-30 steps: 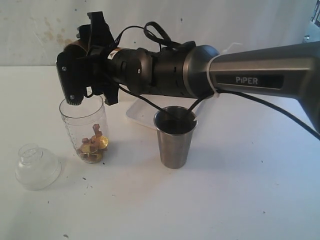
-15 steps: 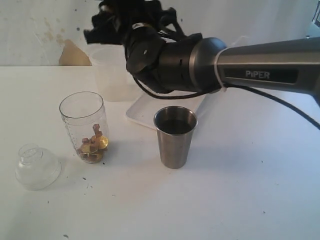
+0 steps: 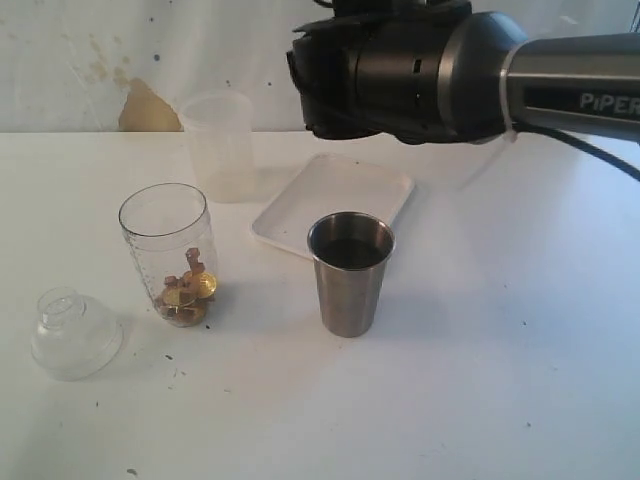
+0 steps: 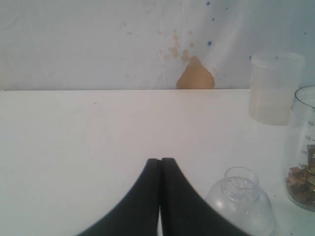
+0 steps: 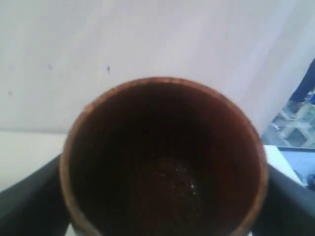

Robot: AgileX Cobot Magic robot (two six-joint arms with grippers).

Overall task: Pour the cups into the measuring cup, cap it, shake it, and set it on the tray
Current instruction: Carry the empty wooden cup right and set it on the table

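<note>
The measuring cup [image 3: 165, 255] stands upright and uncapped at left of centre on the table [image 3: 480, 380]. Small brown and gold pieces [image 3: 187, 293] lie at its bottom. The domed cap [image 3: 75, 333] sits near-left of it, apart. The steel tumbler [image 3: 350, 275] stands upright at centre, just near of the tray [image 3: 335, 195]; its interior is too dark to tell its contents. The frosted plastic cup [image 3: 218, 145] stands far-left of the tray. The right gripper [image 5: 165, 211] clamps the wooden cup [image 5: 162, 147] between its fingers [image 5: 29, 196]; the cup's interior appears to show only fine specks. The left gripper [image 4: 160, 164] has its jaws pressed together, held well above the table, short of the domed cap
</note>
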